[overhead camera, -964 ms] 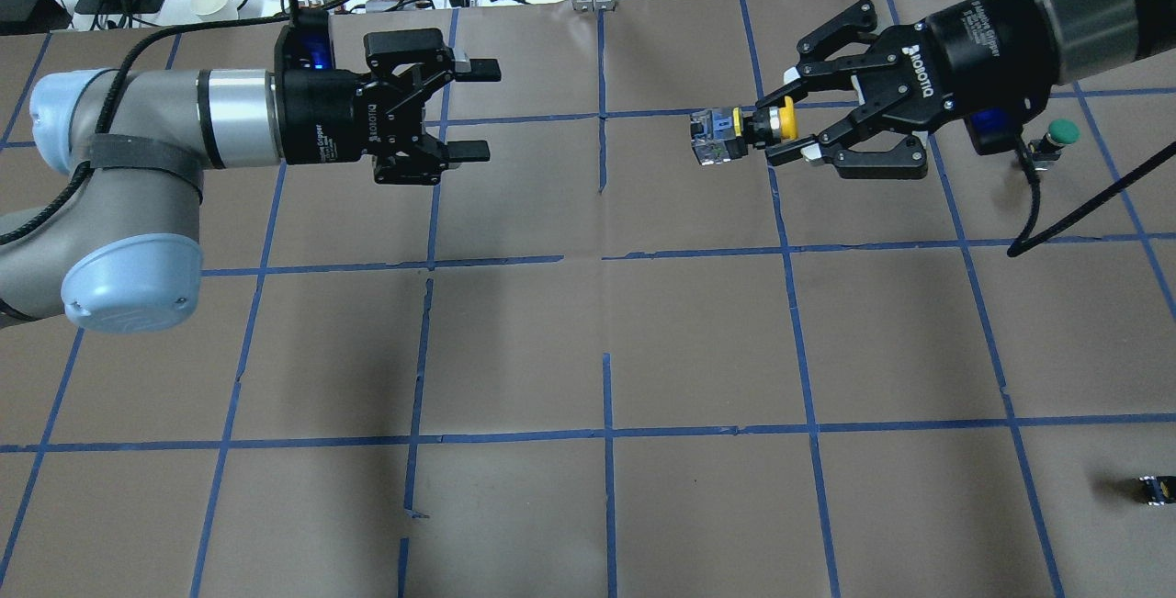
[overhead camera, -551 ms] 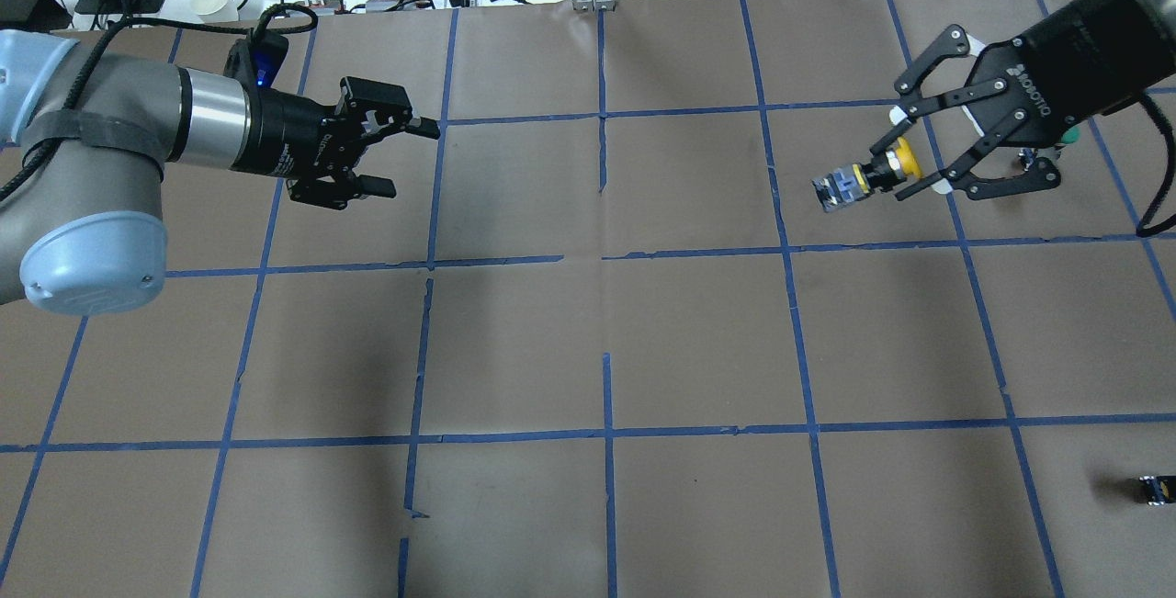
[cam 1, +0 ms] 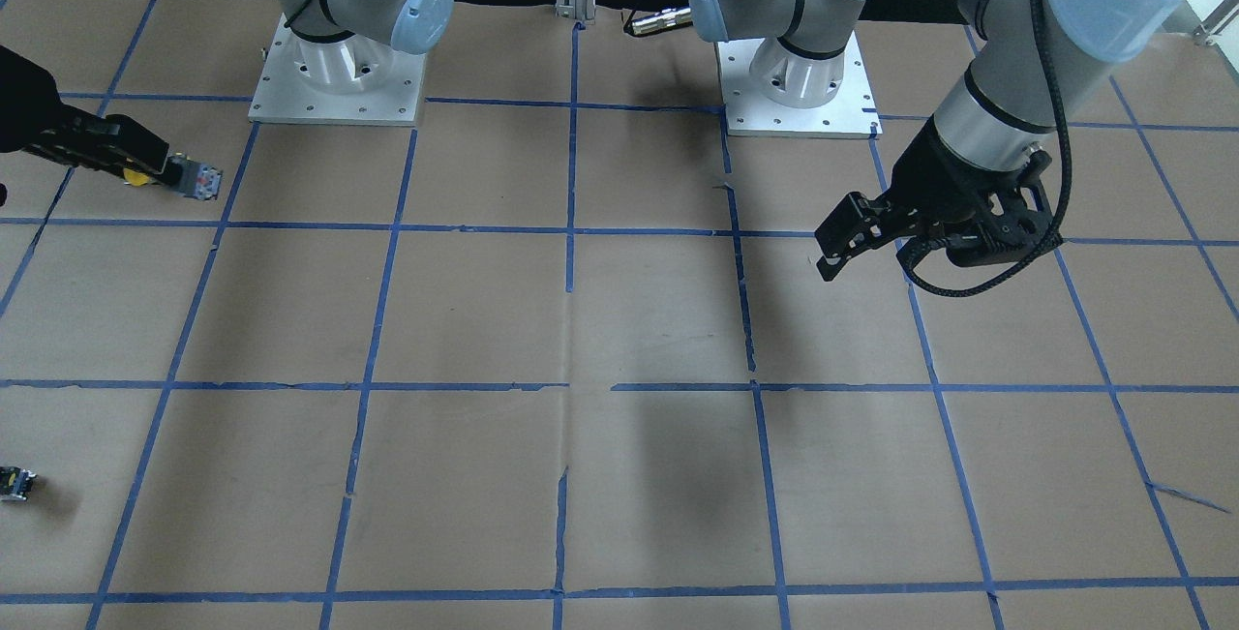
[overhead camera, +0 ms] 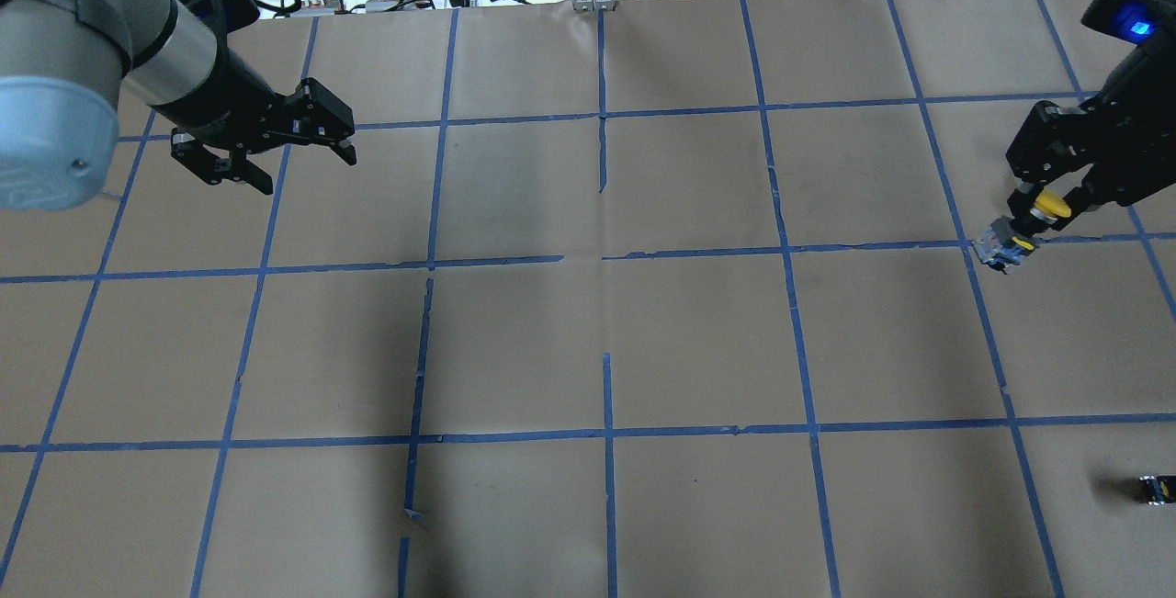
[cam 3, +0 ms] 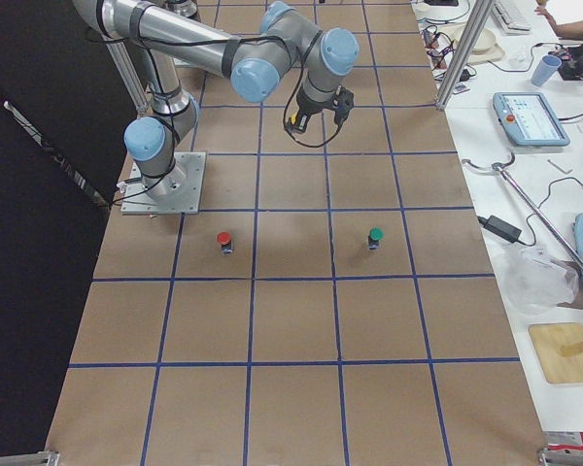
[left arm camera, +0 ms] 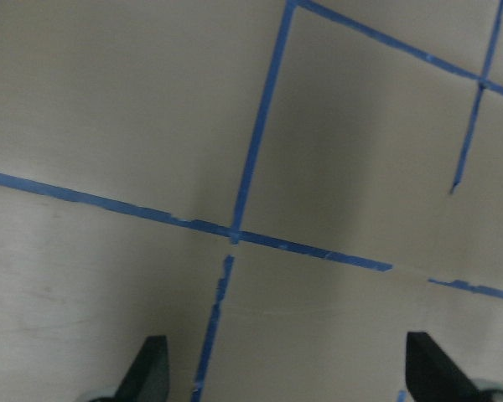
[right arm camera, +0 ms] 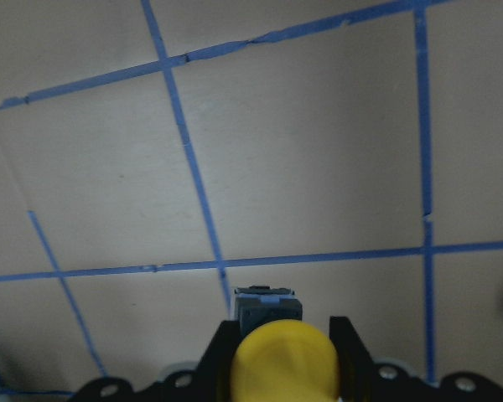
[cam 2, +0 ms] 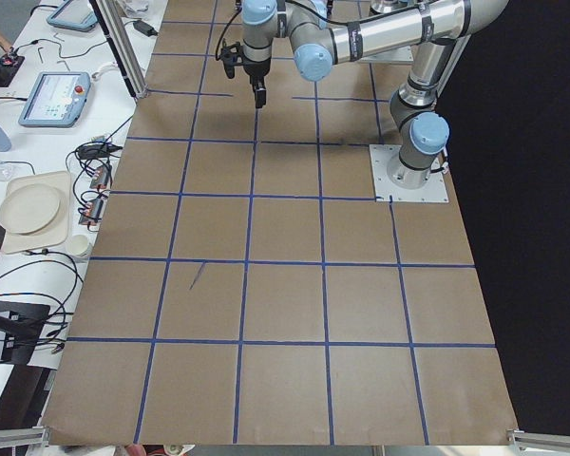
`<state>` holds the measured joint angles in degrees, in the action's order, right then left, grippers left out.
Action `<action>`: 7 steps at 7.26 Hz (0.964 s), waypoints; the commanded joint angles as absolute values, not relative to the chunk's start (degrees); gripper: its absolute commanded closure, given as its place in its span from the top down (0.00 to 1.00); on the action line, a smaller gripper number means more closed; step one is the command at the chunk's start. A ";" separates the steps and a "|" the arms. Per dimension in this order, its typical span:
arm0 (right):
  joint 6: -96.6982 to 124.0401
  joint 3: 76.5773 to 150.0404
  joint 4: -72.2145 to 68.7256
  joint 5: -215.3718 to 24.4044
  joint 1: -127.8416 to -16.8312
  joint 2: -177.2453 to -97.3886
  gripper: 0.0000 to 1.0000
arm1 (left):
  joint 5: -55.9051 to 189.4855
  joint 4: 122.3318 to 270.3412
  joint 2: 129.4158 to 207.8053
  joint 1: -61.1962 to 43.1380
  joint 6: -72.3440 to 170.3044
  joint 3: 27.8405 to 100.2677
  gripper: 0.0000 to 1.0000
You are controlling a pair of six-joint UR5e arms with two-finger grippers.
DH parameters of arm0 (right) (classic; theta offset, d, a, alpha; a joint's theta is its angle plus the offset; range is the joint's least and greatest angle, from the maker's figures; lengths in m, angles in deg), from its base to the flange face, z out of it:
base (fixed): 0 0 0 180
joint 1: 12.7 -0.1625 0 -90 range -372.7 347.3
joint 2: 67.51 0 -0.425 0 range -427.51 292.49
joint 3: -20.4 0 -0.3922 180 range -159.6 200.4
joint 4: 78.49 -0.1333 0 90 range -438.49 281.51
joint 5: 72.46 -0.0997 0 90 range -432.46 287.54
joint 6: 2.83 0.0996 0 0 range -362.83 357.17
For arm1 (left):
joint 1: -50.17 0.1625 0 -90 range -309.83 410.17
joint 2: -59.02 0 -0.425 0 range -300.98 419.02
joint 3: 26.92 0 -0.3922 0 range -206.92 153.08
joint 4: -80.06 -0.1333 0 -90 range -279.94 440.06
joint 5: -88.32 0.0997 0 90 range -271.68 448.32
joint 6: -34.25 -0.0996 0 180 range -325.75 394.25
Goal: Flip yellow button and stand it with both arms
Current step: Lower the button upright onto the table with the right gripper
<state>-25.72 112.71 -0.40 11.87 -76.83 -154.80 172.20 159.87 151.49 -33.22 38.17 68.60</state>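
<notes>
In the front view my right gripper [cam 1: 155, 165] runs off the left edge, fingers covering most of the yellow button [cam 1: 198, 181] — only its grey body pokes out. My left gripper [left arm camera: 289, 377] shows its wrist camera just two fingertips [left arm camera: 151, 368] at the bottom edge. The small dark block [overhead camera: 1156, 490], clipped by the overhead frame, is too tiny to read.

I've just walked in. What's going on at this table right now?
The right gripper is shut on the cap of the yellow button. It holds the button tilted, body end pointing down at the table, out on the robot's right side. The left gripper is open and empty, far off over the left side. The button is not yet set down standing.
</notes>
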 commanded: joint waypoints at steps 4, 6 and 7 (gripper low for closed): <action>-72.86 125.48 30.07 20.27 -69.95 -153.38 0.05 | 175.69 173.74 149.98 -38.20 27.14 58.42 0.99; -87.60 130.07 39.34 19.47 -67.55 -153.20 0.05 | 176.13 174.10 147.71 -36.93 27.91 59.82 0.99; -93.56 130.44 39.46 16.34 -65.81 -153.03 0.05 | 176.13 174.10 147.00 -36.85 29.14 60.35 0.99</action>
<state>-85.39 128.95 37.01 18.90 -67.73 -153.21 176.08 173.95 148.08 -37.14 28.02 59.52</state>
